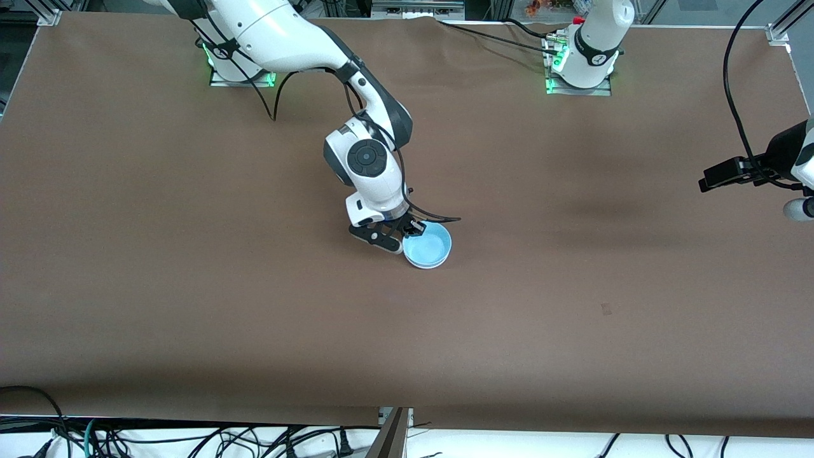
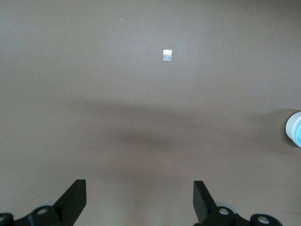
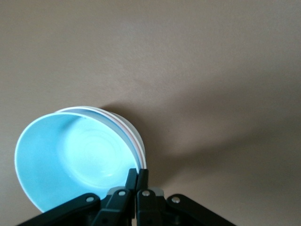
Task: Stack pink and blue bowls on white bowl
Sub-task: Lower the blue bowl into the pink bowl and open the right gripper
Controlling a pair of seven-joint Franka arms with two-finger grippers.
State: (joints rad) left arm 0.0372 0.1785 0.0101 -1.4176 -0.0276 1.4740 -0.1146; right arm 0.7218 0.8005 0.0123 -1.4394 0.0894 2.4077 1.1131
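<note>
the blue bowl [image 1: 427, 246] sits near the middle of the desk [image 1: 191, 286], nested on top of the pink bowl [image 3: 137, 141] and the white bowl [image 3: 113, 113], whose rims show as thin bands just under its edge in the right wrist view. the right claw [image 1: 407, 230] is down at the stack's rim on the side toward the right arm's end, its fingers [image 3: 131, 181] pinched together on the blue bowl's rim. the left claw [image 2: 139, 197] hangs spread wide over bare desk toward the left arm's end, well apart from the stack, holding nothing, near a small pale tape mark [image 2: 167, 55].
</note>
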